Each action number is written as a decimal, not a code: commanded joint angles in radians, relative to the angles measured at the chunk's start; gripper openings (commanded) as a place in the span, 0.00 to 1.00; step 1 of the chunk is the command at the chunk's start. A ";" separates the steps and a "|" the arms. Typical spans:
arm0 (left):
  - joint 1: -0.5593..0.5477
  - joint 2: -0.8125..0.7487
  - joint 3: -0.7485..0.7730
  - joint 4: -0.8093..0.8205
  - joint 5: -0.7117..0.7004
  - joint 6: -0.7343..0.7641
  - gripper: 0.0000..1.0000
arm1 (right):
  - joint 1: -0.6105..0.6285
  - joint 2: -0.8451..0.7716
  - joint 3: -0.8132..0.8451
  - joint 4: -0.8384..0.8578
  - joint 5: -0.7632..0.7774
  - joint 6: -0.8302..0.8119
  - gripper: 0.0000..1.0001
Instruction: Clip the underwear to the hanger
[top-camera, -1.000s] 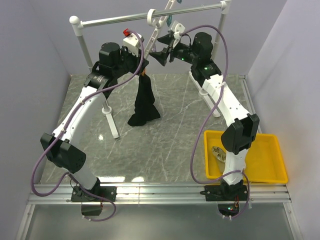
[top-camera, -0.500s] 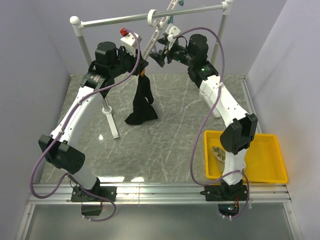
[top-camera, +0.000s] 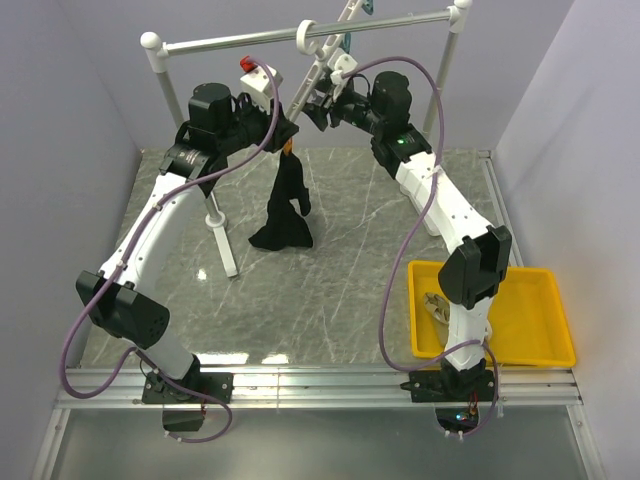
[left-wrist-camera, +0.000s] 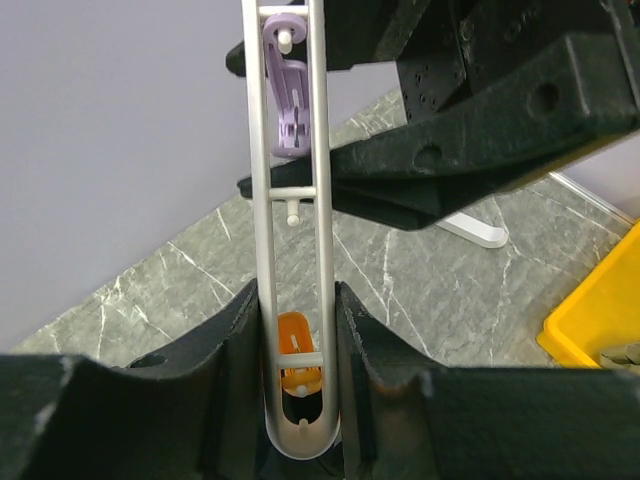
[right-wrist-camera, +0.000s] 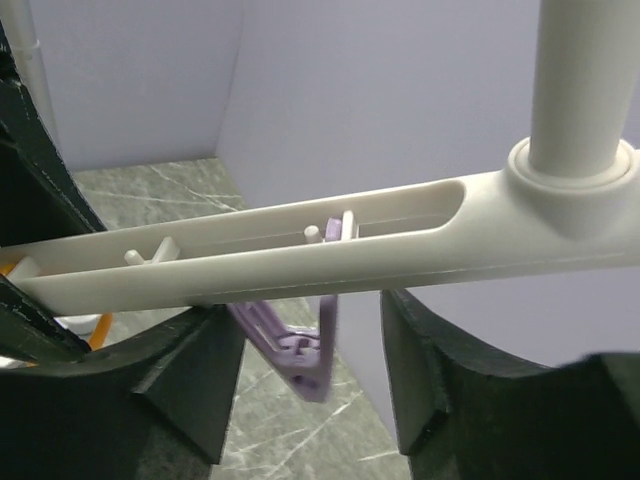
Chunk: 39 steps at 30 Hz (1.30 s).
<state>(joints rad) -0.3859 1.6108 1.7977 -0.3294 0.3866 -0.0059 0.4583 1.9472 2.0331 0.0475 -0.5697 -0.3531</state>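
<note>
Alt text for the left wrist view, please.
The left gripper's black fingers clamp the lower end of a white slotted hanger that runs up the frame, an orange clip in its slot between them. Higher up, the right gripper's fingers flank a purple clip on the hanger.

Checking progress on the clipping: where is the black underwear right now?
Top view, left of centre: the underwear hangs under the left gripper at the hanger's lower end, clear of the table.

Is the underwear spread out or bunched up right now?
Bunched: the underwear hangs as a narrow crumpled column below the hanger.
</note>
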 joint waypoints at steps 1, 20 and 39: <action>-0.015 -0.042 0.020 0.003 0.089 0.014 0.09 | 0.011 -0.022 -0.019 0.106 0.005 0.060 0.60; 0.045 -0.054 0.000 -0.011 0.100 0.027 0.30 | -0.023 -0.019 0.024 0.082 -0.055 0.270 0.00; 0.047 -0.054 0.017 -0.028 0.146 0.058 0.16 | -0.024 -0.065 -0.024 0.075 0.037 0.260 0.54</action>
<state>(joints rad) -0.3305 1.5791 1.7786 -0.3424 0.4400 0.0181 0.4473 1.9469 2.0144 0.0666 -0.6136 -0.0559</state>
